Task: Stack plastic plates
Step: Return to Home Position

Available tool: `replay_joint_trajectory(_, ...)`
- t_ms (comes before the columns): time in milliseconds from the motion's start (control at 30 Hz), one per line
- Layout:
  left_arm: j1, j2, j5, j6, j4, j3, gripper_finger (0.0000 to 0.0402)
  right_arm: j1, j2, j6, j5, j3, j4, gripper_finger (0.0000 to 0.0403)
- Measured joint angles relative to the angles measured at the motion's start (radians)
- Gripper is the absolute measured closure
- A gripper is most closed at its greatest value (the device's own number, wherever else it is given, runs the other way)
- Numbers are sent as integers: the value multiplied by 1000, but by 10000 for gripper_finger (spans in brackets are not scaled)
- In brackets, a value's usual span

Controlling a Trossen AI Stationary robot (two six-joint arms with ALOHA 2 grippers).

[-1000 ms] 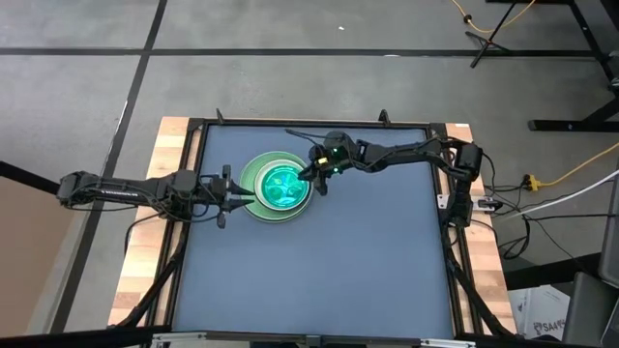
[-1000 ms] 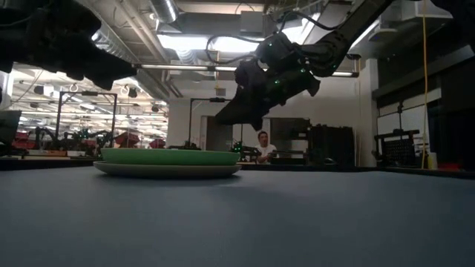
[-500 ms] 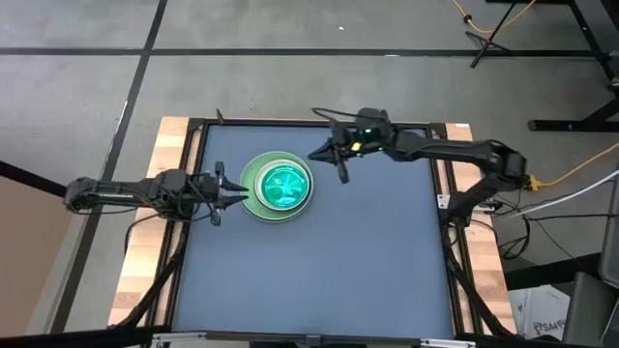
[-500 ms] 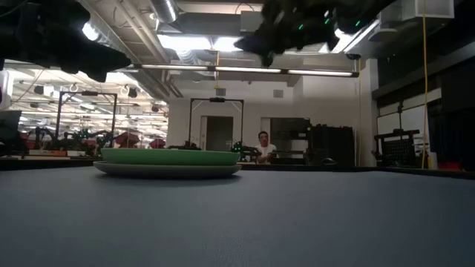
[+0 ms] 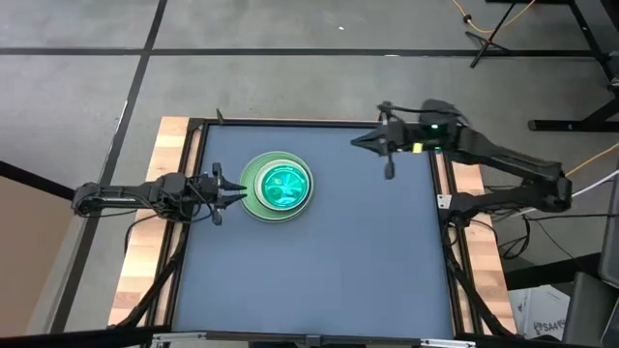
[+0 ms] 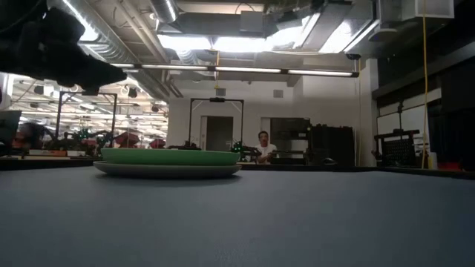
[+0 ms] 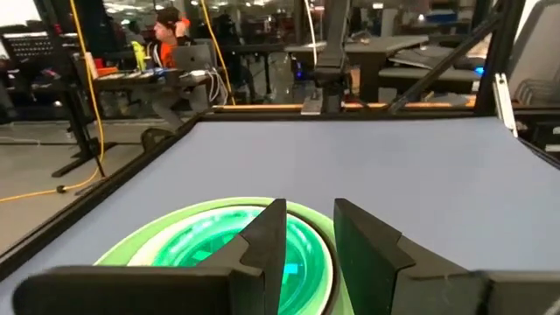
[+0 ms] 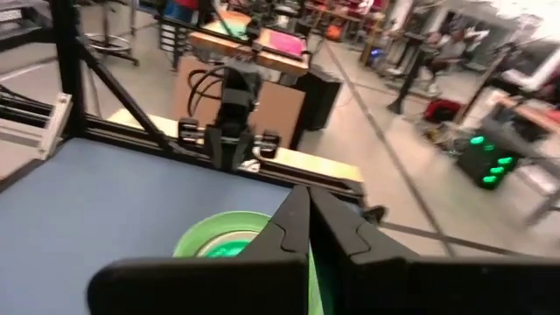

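The plastic plates (image 5: 278,186) sit in one stack on the blue mat, left of centre toward the far edge. A pale large plate lies at the bottom, a light green one on it, and a translucent green small one on top; a cream-white one shows as a ring between the two green ones. The stack also shows in the low view (image 6: 169,160). My left gripper (image 5: 242,190) hovers at the stack's left rim, open by a narrow gap (image 7: 311,241), above the plates (image 7: 201,254). My right gripper (image 5: 356,143) is shut (image 8: 308,219), raised near the far right corner and pointing toward the stack (image 8: 223,238).
A black frame rail (image 5: 290,123) runs around the mat, with wooden table edges outside it. The mat's near and right parts (image 5: 329,271) are bare. Across the stack, the left arm (image 8: 233,122) faces the right wrist camera. A person (image 6: 261,144) sits far off in the room.
My right gripper has drawn away from the stack's far right rim, rising and moving toward the table's far right corner. My left gripper has backed off a little toward the left edge. The stack has stayed where it was.
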Motion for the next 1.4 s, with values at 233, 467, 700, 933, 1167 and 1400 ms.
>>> replay_joint_trajectory(233, 2, -47, -13, 9, 63, -33, 310, 1, -180, -61, 117, -4, -184, 402)
replay_joint_trajectory(467, 2, -46, -13, 9, 62, -33, 310, 1, -318, -102, 166, -20, -310, 402)
replay_joint_trajectory(700, 2, -45, -15, -20, 62, -33, 310, 0, -487, -105, 167, -207, -234, 402)
replay_joint_trajectory(933, 2, -45, -22, -43, 70, -33, 310, 0, -716, -141, 149, -446, -136, 403)
replay_joint_trajectory(1167, 2, -45, -24, -51, 75, -33, 310, 0, -952, -115, 149, -641, -77, 403)
replay_joint_trajectory(1400, 2, -45, -25, -51, 75, -33, 310, 0, -1118, -86, 148, -776, -57, 403)
